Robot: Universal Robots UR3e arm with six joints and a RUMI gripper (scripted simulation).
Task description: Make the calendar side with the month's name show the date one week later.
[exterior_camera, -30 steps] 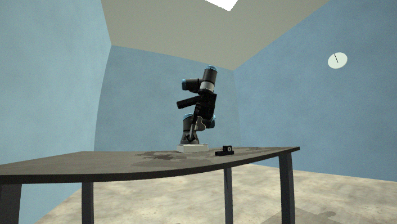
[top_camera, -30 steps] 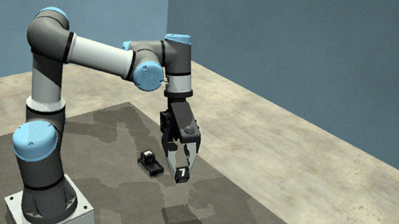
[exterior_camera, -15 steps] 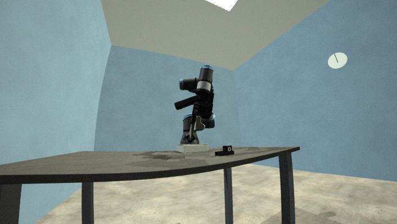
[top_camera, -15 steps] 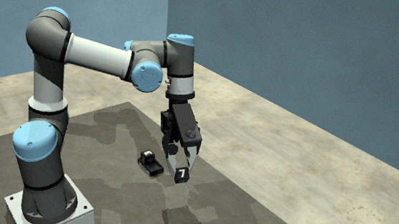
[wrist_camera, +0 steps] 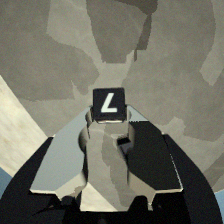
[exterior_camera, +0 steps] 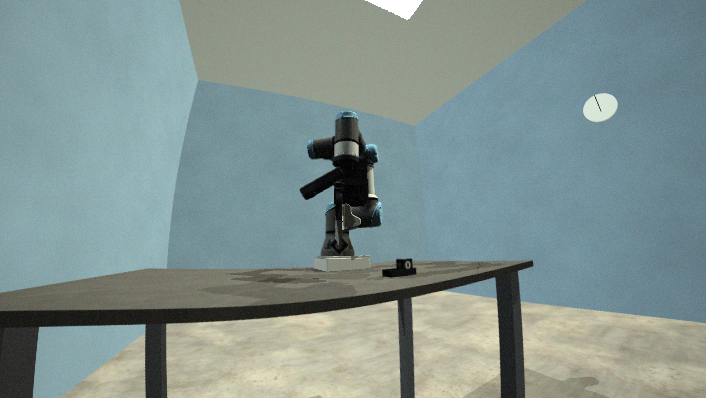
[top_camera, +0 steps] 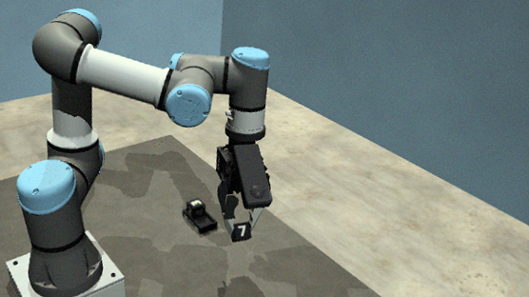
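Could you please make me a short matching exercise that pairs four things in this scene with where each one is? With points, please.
Things
1. held cube (top_camera: 242, 232) (wrist_camera: 108, 104)
2. other cube (top_camera: 195, 206) (exterior_camera: 404, 264)
3. tray (top_camera: 204, 223) (exterior_camera: 392, 273)
4. clock (exterior_camera: 600, 107)

Places
A. on the blue wall
B. on the table top, with one end free
C. between the fingertips of the hand (top_camera: 242, 224) (exterior_camera: 339, 243) (wrist_camera: 109, 114), off the table
D. in one end of the tray

Right pairs
1-C, 2-D, 3-B, 4-A
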